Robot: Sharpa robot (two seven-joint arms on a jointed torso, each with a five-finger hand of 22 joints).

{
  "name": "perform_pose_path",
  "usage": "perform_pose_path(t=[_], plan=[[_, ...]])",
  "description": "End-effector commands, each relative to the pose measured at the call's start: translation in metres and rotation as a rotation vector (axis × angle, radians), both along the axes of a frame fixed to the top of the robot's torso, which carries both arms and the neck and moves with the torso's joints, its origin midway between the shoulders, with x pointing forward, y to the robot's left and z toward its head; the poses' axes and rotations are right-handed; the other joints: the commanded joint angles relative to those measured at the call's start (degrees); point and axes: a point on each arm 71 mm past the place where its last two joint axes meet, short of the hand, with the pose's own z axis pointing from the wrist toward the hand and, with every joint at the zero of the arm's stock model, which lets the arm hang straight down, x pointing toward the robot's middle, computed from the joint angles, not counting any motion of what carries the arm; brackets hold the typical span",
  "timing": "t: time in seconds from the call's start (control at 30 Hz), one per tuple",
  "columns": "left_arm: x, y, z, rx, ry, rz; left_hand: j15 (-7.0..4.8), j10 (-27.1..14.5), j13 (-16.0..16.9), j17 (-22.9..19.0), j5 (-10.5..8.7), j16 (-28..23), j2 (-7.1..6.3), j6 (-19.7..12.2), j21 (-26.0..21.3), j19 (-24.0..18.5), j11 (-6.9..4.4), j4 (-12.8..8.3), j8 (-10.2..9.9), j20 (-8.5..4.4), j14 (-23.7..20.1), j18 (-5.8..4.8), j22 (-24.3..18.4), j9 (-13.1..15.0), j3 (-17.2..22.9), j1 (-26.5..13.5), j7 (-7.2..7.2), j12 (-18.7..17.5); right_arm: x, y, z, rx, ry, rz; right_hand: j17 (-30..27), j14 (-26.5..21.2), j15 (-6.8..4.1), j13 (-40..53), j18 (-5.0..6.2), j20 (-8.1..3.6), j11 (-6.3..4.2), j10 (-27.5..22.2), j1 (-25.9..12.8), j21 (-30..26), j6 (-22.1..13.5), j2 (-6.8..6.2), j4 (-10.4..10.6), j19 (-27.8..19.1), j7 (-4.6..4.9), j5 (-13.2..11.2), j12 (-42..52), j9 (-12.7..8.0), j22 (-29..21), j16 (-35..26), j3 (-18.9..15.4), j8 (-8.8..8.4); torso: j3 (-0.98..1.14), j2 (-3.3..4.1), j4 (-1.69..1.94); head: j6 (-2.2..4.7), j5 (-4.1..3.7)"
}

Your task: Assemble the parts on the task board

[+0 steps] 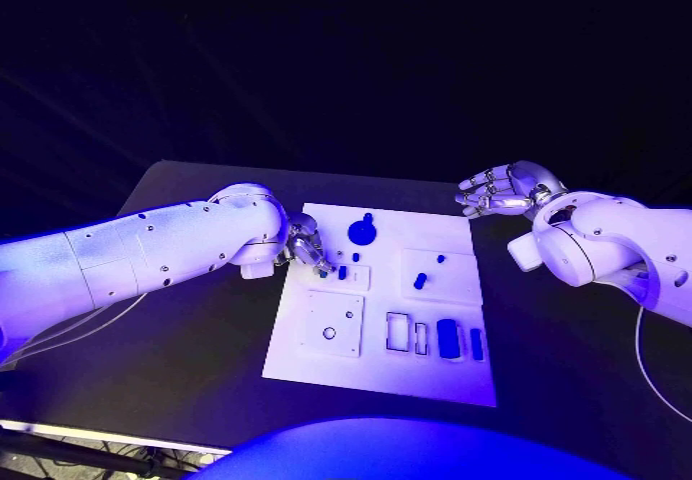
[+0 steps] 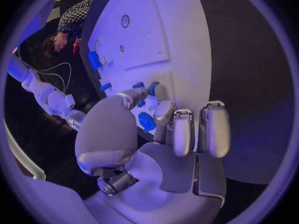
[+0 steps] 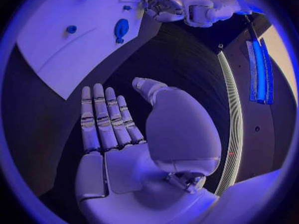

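several blue parts point(image 1: 364, 232) lie scattered on the white task board point(image 1: 378, 375), which sits in the middle of the black table point(image 1: 188, 340). from my seat i see the left hand point(image 1: 306, 250) at the board's left edge, fingertips point(image 2: 153, 88) pinching a small blue piece point(image 1: 343, 271) well above the board's surface, just beside a small square recess. the right hand point(image 1: 500, 189) hangs off the board's far right corner, well apart from the parts, fingers point(image 3: 102, 117) straight and spread, holding nothing.
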Motion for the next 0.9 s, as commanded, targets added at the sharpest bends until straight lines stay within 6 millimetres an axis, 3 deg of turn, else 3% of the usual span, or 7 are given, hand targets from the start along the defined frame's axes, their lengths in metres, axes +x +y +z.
perform_pose_path(t=[0.03, 0.6, 0.67, 0.73, 0.8, 0.83, 0.9], plan=[[-0.002, 0.002, -0.004, 0.021, 0.013, 0.003, -0.39, -0.04, 0.09, 11.69, -0.28, 0.11, 0.02, 0.33, -0.02, 0.05, -0.15, 0.70, -0.34, -0.27, 5.05, -1.04, 0.03, -0.08, -1.17, -0.35, 0.03, 0.01, 0.000, 0.001, 0.001, 0.004, -0.012, 0.013, -0.04, 0.15, 0.41, -0.05, 0.52, 0.01, 0.20, -0.01, -0.59, -0.33, -0.32, -0.05, -0.33, -0.42, 5.16, -0.15, -0.10, -0.09, -0.05, -0.37, -0.16, -0.10, -0.02, -0.02, 0.01, 0.00, -0.01], [-0.001, 0.007, -0.001, -0.042, -0.027, 0.039, -0.42, 0.11, 0.42, 12.09, -1.10, 0.31, 0.51, 0.55, -0.04, 0.07, -0.17, 2.56, -0.46, -0.29, 5.17, -1.03, 0.05, -0.12, -4.47, -0.25, 0.03, 0.11, -0.001, 0.001, 0.000, 0.004, -0.014, 0.013, -0.12, 0.27, 0.40, -0.04, 0.53, 0.02, 0.18, 0.07, -0.62, -0.32, -0.23, 0.00, -0.41, -0.53, 5.14, -0.15, -0.05, -0.10, -0.21, -0.38, -0.15, -0.03, 0.00, 0.00, -0.03, 0.12, -0.22], [0.000, 0.009, 0.000, -0.081, -0.036, 0.062, -0.35, -1.05, -1.66, 11.52, -1.58, 0.04, 0.32, -0.14, -0.45, -0.23, -0.01, 2.58, -0.63, -0.23, 5.01, -0.89, -0.65, -0.08, -6.23, -0.52, 0.27, -1.32, 0.000, 0.000, 0.000, 0.004, -0.013, 0.012, -0.13, 0.28, 0.39, -0.04, 0.53, 0.02, 0.18, 0.07, -0.62, -0.33, -0.23, -0.01, -0.42, -0.55, 5.14, -0.15, -0.05, -0.10, -0.22, -0.38, -0.15, -0.03, 0.03, -0.02, 0.00, 0.16, -0.29], [0.001, 0.011, 0.001, -0.117, -0.041, 0.083, -0.17, -2.00, -2.98, 11.00, -5.53, -0.22, 0.89, -0.85, -0.88, -0.54, 0.20, 2.63, -0.73, -0.09, 4.85, -0.76, -1.32, -0.02, -9.05, -0.88, 0.48, -2.27, 0.000, 0.000, 0.000, 0.004, -0.012, 0.012, -0.16, 0.31, 0.40, -0.04, 0.52, 0.03, 0.18, 0.08, -0.65, -0.34, -0.22, -0.03, -0.45, -0.61, 5.14, -0.16, -0.04, -0.11, -0.28, -0.39, -0.17, -0.02, 0.05, -0.05, 0.02, 0.18, -0.32], [0.001, 0.012, 0.002, -0.149, -0.049, 0.103, -0.06, -2.68, -3.85, 10.68, -7.10, -0.38, 2.00, -1.37, -1.15, -0.70, 0.34, 2.70, -0.71, -0.02, 4.77, -0.65, -1.70, 0.07, -12.60, -0.48, 0.56, -2.83, 0.000, 0.000, 0.000, 0.003, -0.011, 0.011, -0.20, 0.37, 0.39, -0.04, 0.52, 0.04, 0.18, 0.11, -0.61, -0.33, -0.20, -0.08, -0.57, -0.69, 5.14, -0.16, -0.02, -0.13, -0.37, -0.40, -0.18, 0.00, 0.06, -0.06, -0.01, 0.21, -0.31], [0.002, 0.012, 0.003, -0.159, -0.052, 0.109, 0.09, -3.11, -4.45, 10.59, -9.53, -0.43, 3.66, -1.63, -1.29, -0.75, 0.27, 2.81, -0.61, 0.02, 4.74, -0.61, -1.85, 0.13, -16.99, -0.21, 0.68, -3.15, 0.000, 0.000, 0.000, 0.003, -0.011, 0.011, -0.24, 0.42, 0.39, -0.04, 0.53, 0.04, 0.17, 0.12, -0.57, -0.32, -0.18, -0.13, -0.66, -0.74, 5.14, -0.15, 0.00, -0.14, -0.44, -0.41, -0.19, 0.01, 0.05, -0.03, -0.02, 0.22, -0.30], [0.002, 0.013, 0.004, -0.178, -0.062, 0.121, 0.07, -3.17, -4.51, 10.57, -10.62, -0.44, 4.86, -1.75, -1.32, -0.73, 0.35, 3.08, -0.52, 0.06, 4.75, -0.60, -1.84, 0.15, -20.40, 0.50, 0.67, -3.09, 0.000, 0.000, -0.001, 0.003, -0.011, 0.011, -0.24, 0.42, 0.39, -0.04, 0.53, 0.04, 0.17, 0.12, -0.57, -0.32, -0.18, -0.13, -0.66, -0.74, 5.14, -0.15, 0.00, -0.14, -0.44, -0.41, -0.19, 0.01, 0.05, -0.01, -0.01, 0.24, -0.33]])
